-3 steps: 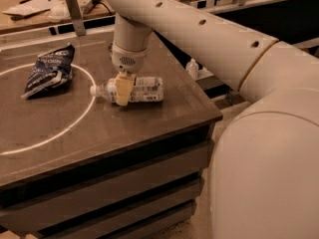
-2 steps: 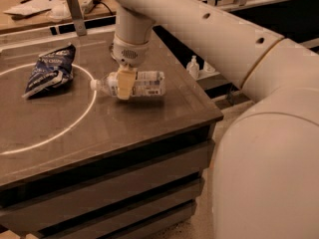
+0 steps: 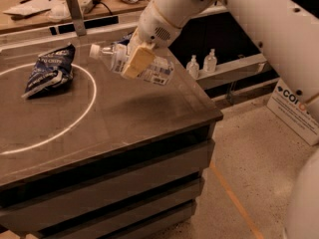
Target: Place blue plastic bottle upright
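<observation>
The blue plastic bottle (image 3: 154,69), clear with a white cap at its left end and a white label, hangs in the air above the right part of the dark table (image 3: 124,118). It lies nearly level, cap end a little higher and pointing left. My gripper (image 3: 133,61) is shut around the bottle's middle, its tan finger (image 3: 137,61) across the front of it. The white arm comes down from the upper right.
A dark blue foil snack bag (image 3: 49,71) lies at the left inside a white painted circle (image 3: 75,123). The table's right edge is close to the right of the bottle. Two small bottles (image 3: 202,63) stand on a shelf beyond. A workbench with clutter runs along the back.
The bottle lay on the table with my gripper down on it. Now the gripper holds it lifted off the surface, cap end slightly raised.
</observation>
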`<state>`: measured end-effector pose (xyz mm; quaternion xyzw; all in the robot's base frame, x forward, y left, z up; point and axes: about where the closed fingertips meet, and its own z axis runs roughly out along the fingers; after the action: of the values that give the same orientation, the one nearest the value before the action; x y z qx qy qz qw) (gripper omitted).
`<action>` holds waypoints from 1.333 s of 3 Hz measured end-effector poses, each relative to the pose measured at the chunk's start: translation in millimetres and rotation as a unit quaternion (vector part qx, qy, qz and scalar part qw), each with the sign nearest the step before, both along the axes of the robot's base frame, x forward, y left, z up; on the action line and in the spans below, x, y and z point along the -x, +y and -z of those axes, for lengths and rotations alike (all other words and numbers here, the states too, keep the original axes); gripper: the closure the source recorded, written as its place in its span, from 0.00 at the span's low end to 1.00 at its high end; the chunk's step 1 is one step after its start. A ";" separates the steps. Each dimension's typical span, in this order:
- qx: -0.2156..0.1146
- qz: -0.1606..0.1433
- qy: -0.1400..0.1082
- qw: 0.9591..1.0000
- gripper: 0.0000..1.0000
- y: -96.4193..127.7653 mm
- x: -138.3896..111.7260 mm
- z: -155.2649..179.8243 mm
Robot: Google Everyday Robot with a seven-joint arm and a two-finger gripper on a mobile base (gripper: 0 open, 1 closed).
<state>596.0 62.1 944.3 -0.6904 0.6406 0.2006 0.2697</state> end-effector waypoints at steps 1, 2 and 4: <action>-0.178 -0.039 0.003 0.983 1.00 -20.8 17.1 -29.3; -0.288 -0.069 0.027 0.955 1.00 -29.5 36.6 -52.3; -0.414 -0.129 0.071 0.898 1.00 -24.1 48.9 -36.4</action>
<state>547.1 38.0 980.6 -0.5770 0.4226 0.5291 0.4567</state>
